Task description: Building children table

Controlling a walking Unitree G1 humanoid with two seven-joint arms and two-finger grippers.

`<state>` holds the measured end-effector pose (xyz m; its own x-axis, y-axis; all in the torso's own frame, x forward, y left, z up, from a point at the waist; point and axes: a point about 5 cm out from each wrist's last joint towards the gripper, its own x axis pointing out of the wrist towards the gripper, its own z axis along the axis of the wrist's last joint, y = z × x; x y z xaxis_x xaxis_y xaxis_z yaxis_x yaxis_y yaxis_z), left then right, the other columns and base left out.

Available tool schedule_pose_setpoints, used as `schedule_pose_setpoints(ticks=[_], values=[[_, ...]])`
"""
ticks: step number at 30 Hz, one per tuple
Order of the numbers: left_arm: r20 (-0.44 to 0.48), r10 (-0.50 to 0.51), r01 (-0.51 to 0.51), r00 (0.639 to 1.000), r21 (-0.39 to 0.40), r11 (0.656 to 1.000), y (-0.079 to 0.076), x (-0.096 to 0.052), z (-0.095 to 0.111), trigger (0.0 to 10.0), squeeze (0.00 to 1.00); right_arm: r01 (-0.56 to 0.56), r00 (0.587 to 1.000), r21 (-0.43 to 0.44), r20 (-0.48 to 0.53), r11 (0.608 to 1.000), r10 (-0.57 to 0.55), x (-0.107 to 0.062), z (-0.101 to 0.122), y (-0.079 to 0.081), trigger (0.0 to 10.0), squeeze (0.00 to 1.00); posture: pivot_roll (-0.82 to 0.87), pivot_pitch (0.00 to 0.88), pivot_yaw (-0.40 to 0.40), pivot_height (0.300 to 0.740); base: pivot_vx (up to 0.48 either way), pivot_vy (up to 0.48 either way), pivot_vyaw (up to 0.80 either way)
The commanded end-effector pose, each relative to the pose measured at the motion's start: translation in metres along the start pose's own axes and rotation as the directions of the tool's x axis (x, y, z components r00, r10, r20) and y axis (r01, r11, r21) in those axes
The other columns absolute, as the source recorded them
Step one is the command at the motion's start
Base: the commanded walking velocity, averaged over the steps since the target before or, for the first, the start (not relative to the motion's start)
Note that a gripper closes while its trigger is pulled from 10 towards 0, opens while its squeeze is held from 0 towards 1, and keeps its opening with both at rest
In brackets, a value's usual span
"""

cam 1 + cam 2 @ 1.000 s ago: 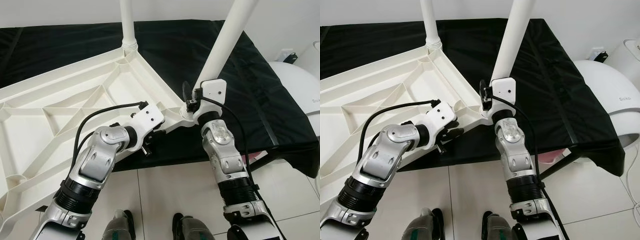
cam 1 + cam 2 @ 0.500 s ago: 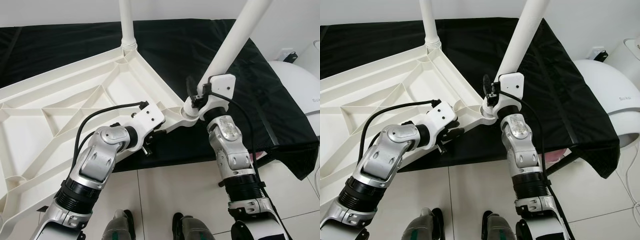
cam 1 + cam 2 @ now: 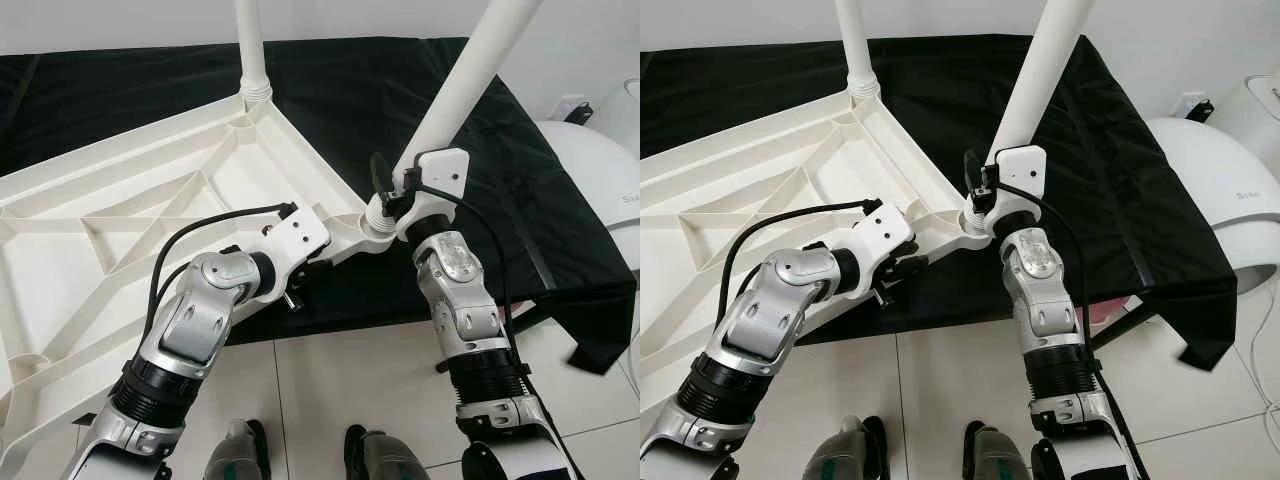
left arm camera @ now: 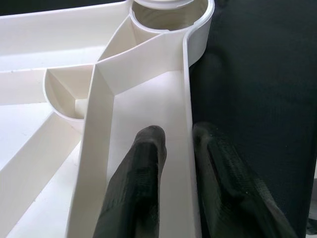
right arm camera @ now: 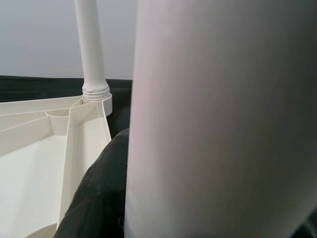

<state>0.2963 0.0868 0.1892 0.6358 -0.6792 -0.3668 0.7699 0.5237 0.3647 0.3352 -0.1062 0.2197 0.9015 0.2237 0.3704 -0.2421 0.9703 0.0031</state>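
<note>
At the near corner socket (image 3: 375, 222) of the upturned white tabletop (image 3: 150, 220), a white table leg (image 3: 460, 85) stands in its seat but leans away from the tabletop, its long axis running up and out over the black cloth (image 3: 400, 90) beneath. The right gripper (image 3: 388, 190) holds this leg just above the socket; the right wrist view shows a black finger (image 5: 99, 193) pressed against the leg's side, so the jaws are closed round it. The left gripper (image 4: 171, 173) sits on the same edge, a little back from the socket along the tabletop rim (image 4: 189, 104). Its two fingers are narrowly set, one inside the rim wall and one outside, loosely straddling the wall.

A second leg (image 3: 250, 45) stands upright in the far corner socket, well apart from the near one.

Judgement: the step in hand is seating the leaning leg. The coming move turns on bringing its axis square to the socket; the right arm is placed to do so, the left to steady the tabletop. A leg forced while tilted risks binding in the socket.
</note>
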Motion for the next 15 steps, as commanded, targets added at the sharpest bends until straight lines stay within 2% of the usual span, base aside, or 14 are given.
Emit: schedule_pose_setpoints(ticks=[1, 2, 3, 4, 15], values=[[-0.01, 0.068, -0.068, 0.998, -0.003, 0.998, 0.001, -0.001, -0.002, 10.0, 0.0, -0.005, 1.0, 0.018, 0.016, 1.0, 0.005, -0.002, 0.002, 0.001, 0.5, 0.0, -0.11, 0.181, -0.04, 0.74, 0.0, 0.0, 0.0], [-0.01, 0.068, -0.068, 0.998, -0.003, 0.998, 0.001, -0.001, -0.002, 10.0, 0.0, -0.005, 1.0, 0.018, 0.016, 1.0, 0.005, -0.002, 0.002, 0.001, 0.5, 0.0, -0.11, 0.181, -0.04, 0.74, 0.0, 0.0, 0.0], [-0.01, 0.069, -0.069, 0.998, -0.003, 0.998, 0.002, -0.001, -0.002, 10.0, 0.0, -0.004, 1.0, 0.02, 0.016, 1.0, 0.004, -0.002, 0.002, 0.001, 1.1, 0.0, -0.11, 0.181, -0.04, 0.74, 0.0, 0.0, 0.0], [-0.011, 0.07, -0.07, 0.997, -0.003, 0.998, 0.002, -0.001, -0.002, 10.0, 0.0, -0.002, 1.0, 0.017, 0.016, 1.0, 0.002, -0.002, 0.003, 0.0, 10.0, 0.0, -0.11, 0.181, -0.04, 0.74, 0.0, 0.0, 0.0], [-0.007, 0.071, -0.071, 0.997, 0.004, 0.997, 0.005, -0.003, 0.0, 10.0, 0.0, -0.016, 0.998, 0.027, 0.064, 1.0, 0.014, 0.004, 0.017, -0.007, 10.0, 0.0, -0.11, 0.194, -0.031, 0.74, 0.0, 0.0, 0.0]])
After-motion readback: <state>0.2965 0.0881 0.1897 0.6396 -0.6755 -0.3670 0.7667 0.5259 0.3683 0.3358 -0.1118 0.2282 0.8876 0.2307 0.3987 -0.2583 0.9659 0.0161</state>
